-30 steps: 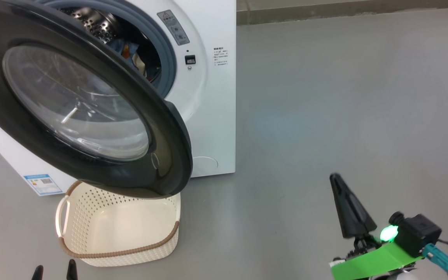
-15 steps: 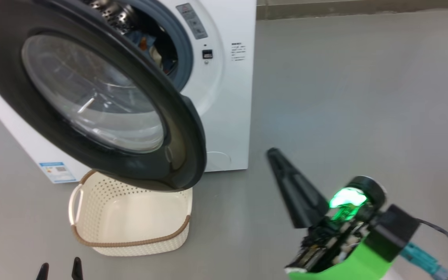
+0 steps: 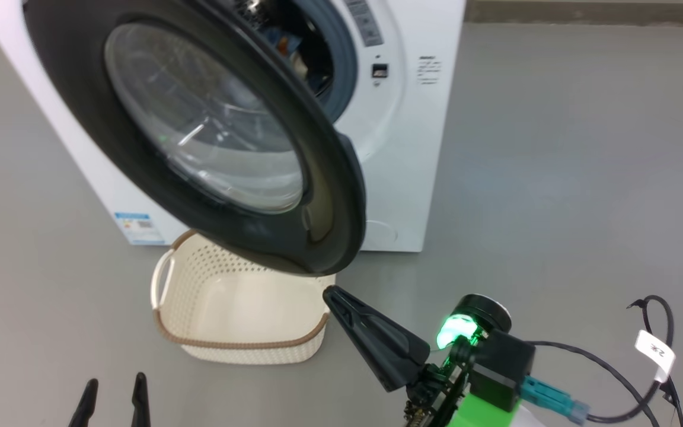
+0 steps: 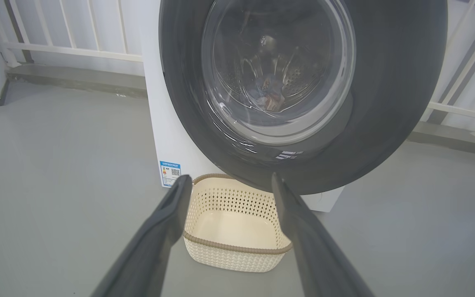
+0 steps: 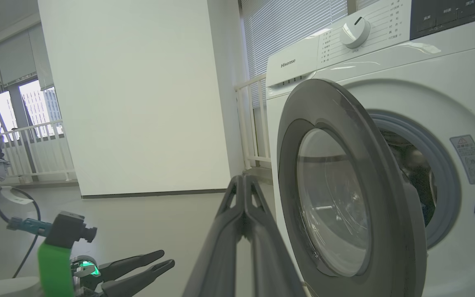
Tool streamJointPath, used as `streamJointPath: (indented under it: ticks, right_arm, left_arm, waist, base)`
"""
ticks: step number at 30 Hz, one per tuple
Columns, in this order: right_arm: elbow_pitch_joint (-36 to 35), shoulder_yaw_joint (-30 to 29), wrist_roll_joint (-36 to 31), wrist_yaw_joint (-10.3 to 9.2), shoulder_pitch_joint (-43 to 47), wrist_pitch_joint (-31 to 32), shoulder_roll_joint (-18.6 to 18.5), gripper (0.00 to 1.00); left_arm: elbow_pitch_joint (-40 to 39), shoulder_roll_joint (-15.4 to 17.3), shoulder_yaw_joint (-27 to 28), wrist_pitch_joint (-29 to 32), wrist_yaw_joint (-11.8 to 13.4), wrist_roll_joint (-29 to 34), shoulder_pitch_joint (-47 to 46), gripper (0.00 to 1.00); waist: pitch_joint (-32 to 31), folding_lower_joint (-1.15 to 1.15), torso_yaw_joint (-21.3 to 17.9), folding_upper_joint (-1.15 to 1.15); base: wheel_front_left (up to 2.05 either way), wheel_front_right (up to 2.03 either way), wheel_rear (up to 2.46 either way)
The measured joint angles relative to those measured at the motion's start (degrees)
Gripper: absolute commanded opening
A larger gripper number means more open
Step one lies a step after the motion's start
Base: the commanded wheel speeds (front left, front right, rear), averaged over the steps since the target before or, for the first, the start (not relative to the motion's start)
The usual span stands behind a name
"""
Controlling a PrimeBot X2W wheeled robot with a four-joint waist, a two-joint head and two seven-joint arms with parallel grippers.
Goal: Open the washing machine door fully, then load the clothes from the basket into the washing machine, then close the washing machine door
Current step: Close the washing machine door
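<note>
Since the basket [image 3: 241,354] holds nothing and the clothes [image 4: 267,87] lie inside the washing machine [image 3: 412,178], seen through the door glass in the left wrist view, the step in hand looks to be the closing push. The washing machine door [image 3: 211,118] hangs roughly half open with its outer face toward the robot. It is hinged at its nine o'clock side, its free edge is at three o'clock, and its low rim overhangs the basket in the head view.

The push turns on that free edge. In the head view it lies at about twelve o'clock from the right gripper [image 3: 332,296], just beside the tips, though I cannot tell whether they touch the rim. That gripper's fingers are pressed flat together into one dark wedge and hold nothing. Their long axis runs toward eleven o'clock, across the rim rather than along it.

The left gripper [image 3: 115,388] rests at seven o'clock of the basket, well apart from the door, with its fingers parted all the way around nothing. The right arm is plainly the nearer one.

The drum opening lies at one o'clock beyond the door. I judge that a shove on the outer face near the free edge, aimed toward one o'clock, would swing it home. Contact nearer the hinge would give poor leverage, and the glossy rim may let a pointed tip slide.
</note>
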Motion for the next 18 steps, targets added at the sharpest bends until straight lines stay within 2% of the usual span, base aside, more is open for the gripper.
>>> streamJointPath:
  ticks: [12,18]
  right_arm:
    - [10.18,0.99,-0.35,0.0,-5.37,0.0,-0.11,0.0]
    - [13.06,-1.0,-2.15,0.0,-8.34,0.0,-0.11,0.0]
  left_arm:
    - [-1.59,-0.07,-2.93,0.0,0.0,-1.0,-5.22,1.0]
    - [-2.24,-0.2,-4.71,-0.01,0.0,-1.35,-8.92,1.0]
  waist:
    - [5.99,0.0,3.92,0.0]
    - [9.98,0.01,5.39,0.0]
  base:
    - [0.0,0.0,0.0]
    - [0.0,0.0,0.0]
